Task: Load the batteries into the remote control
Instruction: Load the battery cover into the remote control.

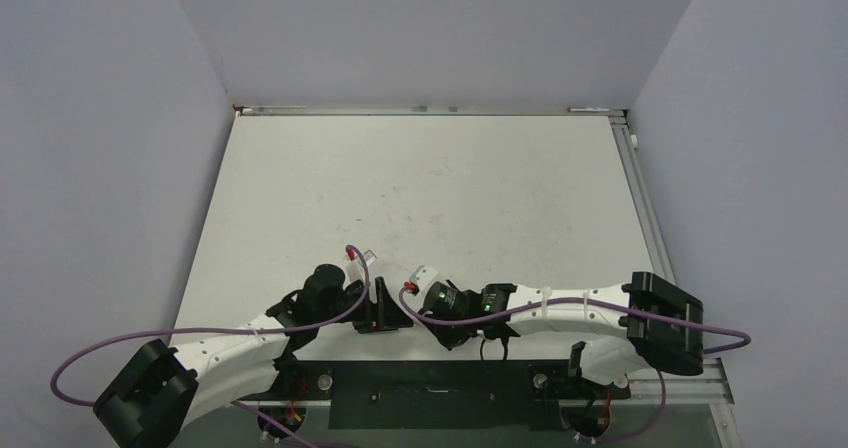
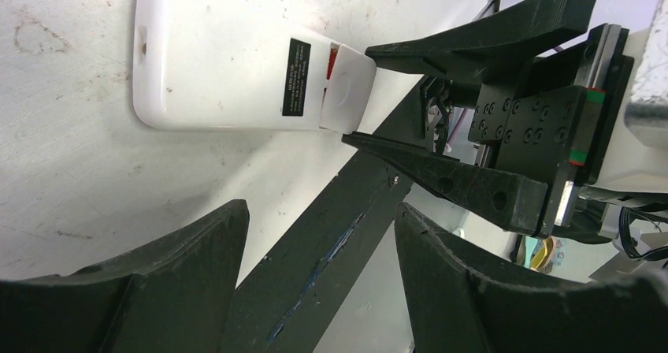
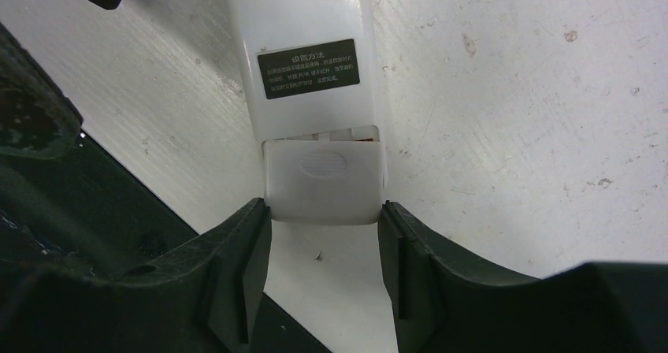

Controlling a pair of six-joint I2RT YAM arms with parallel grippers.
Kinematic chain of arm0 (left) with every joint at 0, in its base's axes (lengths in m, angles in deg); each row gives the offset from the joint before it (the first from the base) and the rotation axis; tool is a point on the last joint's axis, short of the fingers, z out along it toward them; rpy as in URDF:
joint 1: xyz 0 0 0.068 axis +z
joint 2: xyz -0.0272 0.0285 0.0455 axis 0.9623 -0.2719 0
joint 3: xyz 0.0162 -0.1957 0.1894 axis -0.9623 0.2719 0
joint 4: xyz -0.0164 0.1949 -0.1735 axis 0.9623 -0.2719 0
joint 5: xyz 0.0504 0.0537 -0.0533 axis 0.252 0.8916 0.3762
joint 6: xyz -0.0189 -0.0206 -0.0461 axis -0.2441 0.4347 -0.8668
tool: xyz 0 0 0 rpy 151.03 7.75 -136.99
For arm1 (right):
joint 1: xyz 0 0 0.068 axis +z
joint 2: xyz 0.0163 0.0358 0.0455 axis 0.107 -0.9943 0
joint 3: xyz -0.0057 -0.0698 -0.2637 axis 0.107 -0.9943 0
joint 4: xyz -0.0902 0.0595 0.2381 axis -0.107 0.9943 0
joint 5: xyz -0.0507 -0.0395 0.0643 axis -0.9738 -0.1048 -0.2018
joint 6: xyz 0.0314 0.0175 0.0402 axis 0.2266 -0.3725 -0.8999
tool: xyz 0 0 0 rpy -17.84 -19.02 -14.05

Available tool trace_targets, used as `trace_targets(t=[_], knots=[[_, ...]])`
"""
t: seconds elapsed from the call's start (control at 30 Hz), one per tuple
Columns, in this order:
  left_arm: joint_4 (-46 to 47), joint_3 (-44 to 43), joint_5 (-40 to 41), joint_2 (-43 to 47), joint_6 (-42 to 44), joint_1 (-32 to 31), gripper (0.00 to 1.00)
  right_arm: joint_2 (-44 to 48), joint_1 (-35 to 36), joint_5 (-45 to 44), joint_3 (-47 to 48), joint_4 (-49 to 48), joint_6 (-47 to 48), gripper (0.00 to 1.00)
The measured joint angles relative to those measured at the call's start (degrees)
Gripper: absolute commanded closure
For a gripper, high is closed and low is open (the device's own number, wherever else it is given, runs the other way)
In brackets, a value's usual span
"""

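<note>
White table (image 1: 420, 188); wrist views show the remote control (image 3: 309, 22), overhead hides it.

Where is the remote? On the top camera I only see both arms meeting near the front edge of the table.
Observer: The remote lies flat on the table with its plain back up, right where the arms meet.
Operator: Is the right gripper on it?
Observer: The right gripper is clamped on the battery cover at the remote's end, squeezing it from both sides.
Operator: Is that cover closed?
Observer: No, it is slid partly out; a narrow gap shows between it and the body.
</note>
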Motion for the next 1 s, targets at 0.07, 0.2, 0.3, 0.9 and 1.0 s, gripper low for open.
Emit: trace_targets(t=[0.07,0.2,0.3,0.9,1.0], knots=[[0.0,0.0,0.0,0.0,0.0,0.0,0.35,-0.1,-0.4,0.5,0.2,0.0,0.3,0.75],[0.0,0.0,0.0,-0.3,0.0,0.0,0.35,-0.8,-1.4,1.7,0.6,0.1,1.0,0.75],[0.0,0.0,-0.2,-0.5,0.0,0.0,0.35,-1.3,-1.9,2.4,1.4,0.6,1.5,0.75],[0.0,0.0,-1.9,-0.3,0.3,0.4,0.35,-4.0,-3.0,3.7,5.9,3.8,5.1,0.77],[0.0,0.0,-2.0,0.0,0.5,0.4,0.35,-4.9,-3.0,3.9,6.8,4.0,6.1,0.78]])
